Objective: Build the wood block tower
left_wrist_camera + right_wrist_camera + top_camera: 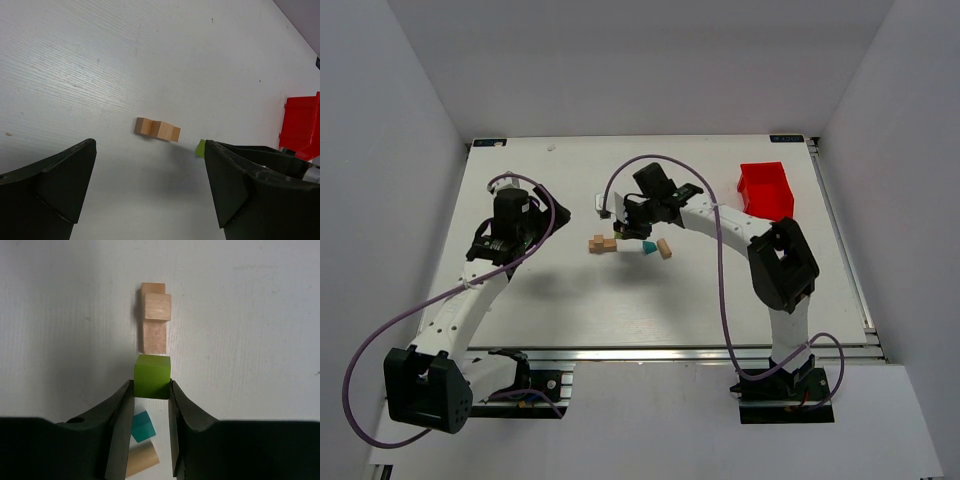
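A small cluster of plain tan wooden blocks (602, 243) lies on the white table mid-way across; it also shows in the left wrist view (157, 129) and the right wrist view (153, 315). My right gripper (152, 386) is shut on a lime-green block (152, 375), held just beside the tan cluster; its corner peeks out in the left wrist view (200, 147). A teal block (142, 426) and a tan cylinder (141, 461) lie on the table under the right fingers; in the top view the teal block (647, 247) sits beside the cylinder (664, 248). My left gripper (150, 200) is open and empty, well left of the blocks.
A red plastic bin (766, 189) stands at the back right of the table and shows at the right edge of the left wrist view (301, 126). Purple cables loop over both arms. The table's white walls close in the back and sides.
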Controlling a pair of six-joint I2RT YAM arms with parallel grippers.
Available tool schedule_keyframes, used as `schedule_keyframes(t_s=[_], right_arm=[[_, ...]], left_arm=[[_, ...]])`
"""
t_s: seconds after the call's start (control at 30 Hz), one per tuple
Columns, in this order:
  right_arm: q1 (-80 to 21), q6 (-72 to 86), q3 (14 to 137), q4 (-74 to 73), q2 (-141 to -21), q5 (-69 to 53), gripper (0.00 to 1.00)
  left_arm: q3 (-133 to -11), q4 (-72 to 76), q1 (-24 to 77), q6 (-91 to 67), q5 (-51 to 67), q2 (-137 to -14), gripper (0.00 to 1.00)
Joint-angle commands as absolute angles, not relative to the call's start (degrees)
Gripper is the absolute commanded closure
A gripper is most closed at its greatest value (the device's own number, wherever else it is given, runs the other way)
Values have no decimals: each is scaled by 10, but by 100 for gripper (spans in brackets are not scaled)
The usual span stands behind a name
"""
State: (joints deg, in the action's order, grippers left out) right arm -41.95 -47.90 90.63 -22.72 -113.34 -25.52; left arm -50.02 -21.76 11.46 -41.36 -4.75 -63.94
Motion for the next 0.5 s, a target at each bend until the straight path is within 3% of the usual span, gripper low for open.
schedule_keyframes(t_s=[0.0, 0.47], right_arm=[[-434, -523, 931, -229, -1145, -249, 83], [-459, -519, 967, -214, -1196, -206, 79]], left_arm=[[-492, -203, 114, -407, -54, -622, 2], [-490, -206, 114, -406, -69, -624, 2]])
